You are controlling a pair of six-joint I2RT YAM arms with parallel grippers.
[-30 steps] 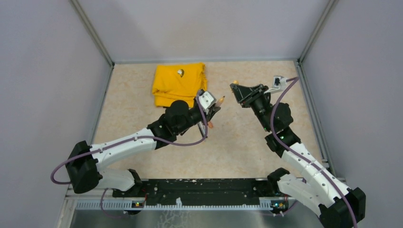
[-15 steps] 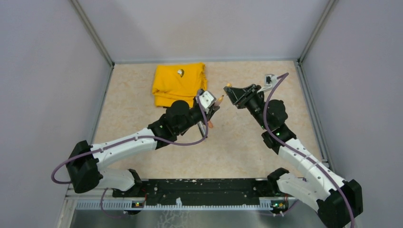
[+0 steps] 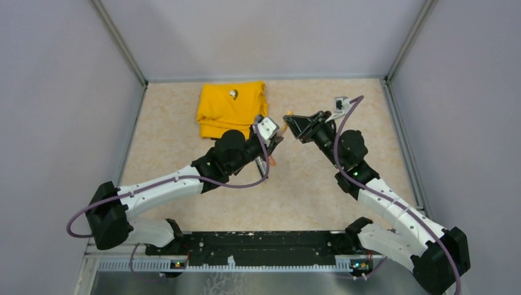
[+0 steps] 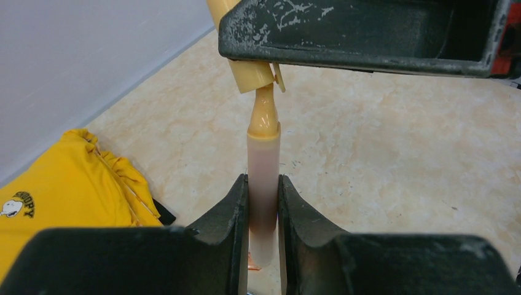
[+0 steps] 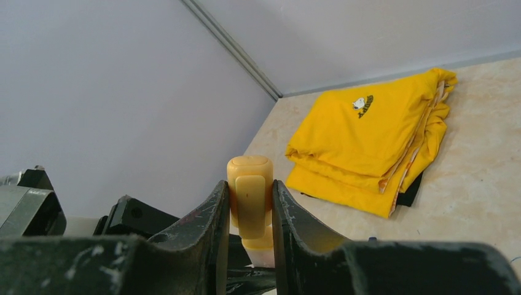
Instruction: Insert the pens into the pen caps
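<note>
Orange: one marker (image 4: 263, 184) touching one cap (image 4: 249, 70); one yellow cloth (image 4: 67, 203).

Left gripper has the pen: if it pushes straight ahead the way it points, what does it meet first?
The light orange cap held by the right gripper. The orange pen in the left gripper has its tip at the cap's mouth, though depth is unclear.

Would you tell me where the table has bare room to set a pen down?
Free: the wide near stretch of table between the left arm and right arm; the strip between the yellow cloth and the left wall. Crowded: mid-table, where the left gripper and right gripper meet beside the cloth.
</note>
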